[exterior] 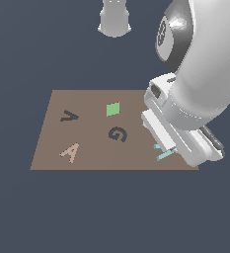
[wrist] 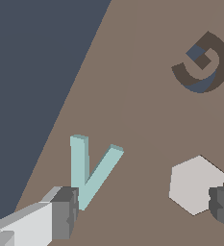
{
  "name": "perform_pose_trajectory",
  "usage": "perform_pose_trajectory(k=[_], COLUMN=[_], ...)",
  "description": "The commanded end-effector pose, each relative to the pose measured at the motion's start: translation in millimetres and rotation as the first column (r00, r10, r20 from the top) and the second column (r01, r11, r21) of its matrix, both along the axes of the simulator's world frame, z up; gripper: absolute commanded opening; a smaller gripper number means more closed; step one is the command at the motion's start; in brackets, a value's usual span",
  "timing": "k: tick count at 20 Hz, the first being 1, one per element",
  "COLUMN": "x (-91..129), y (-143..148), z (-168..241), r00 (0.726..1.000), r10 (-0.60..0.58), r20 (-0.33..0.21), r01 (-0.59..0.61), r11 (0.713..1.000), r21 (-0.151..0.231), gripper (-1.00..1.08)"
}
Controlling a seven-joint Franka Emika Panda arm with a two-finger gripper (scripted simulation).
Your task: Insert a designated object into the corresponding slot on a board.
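The hand [wrist: 142, 211] is spread, fingers [wrist: 65, 214] apart. The teal V [wrist: 87, 175] lies on the board [wrist: 147, 110] at lower left, touching 1 finger, off-centre.

So the exterior view sits up high and off the arm, angled down over the whole board [exterior: 92, 148]. The wrist view rides right above the surface, super close. Both catch the teal V [exterior: 164, 154] [wrist: 87, 173] and the dark G shape [exterior: 117, 134] [wrist: 204, 62].
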State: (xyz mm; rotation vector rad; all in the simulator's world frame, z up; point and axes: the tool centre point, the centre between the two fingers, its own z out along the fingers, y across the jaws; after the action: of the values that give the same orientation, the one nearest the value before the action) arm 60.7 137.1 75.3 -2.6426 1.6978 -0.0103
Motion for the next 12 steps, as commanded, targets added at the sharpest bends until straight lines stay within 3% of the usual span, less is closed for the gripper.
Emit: perform_pose_trajectory(k=[1,12], x=[8,32], y=[5,14], z=[-6,-22], r00=[0.998,0.968], r10=[-0.068,-0.251], r20=[-0.001,-0.005], r01=[0.068,0.251], r11=[0.998,0.968], r21=[0.001,0.003], gripper=[1.0,1.0])
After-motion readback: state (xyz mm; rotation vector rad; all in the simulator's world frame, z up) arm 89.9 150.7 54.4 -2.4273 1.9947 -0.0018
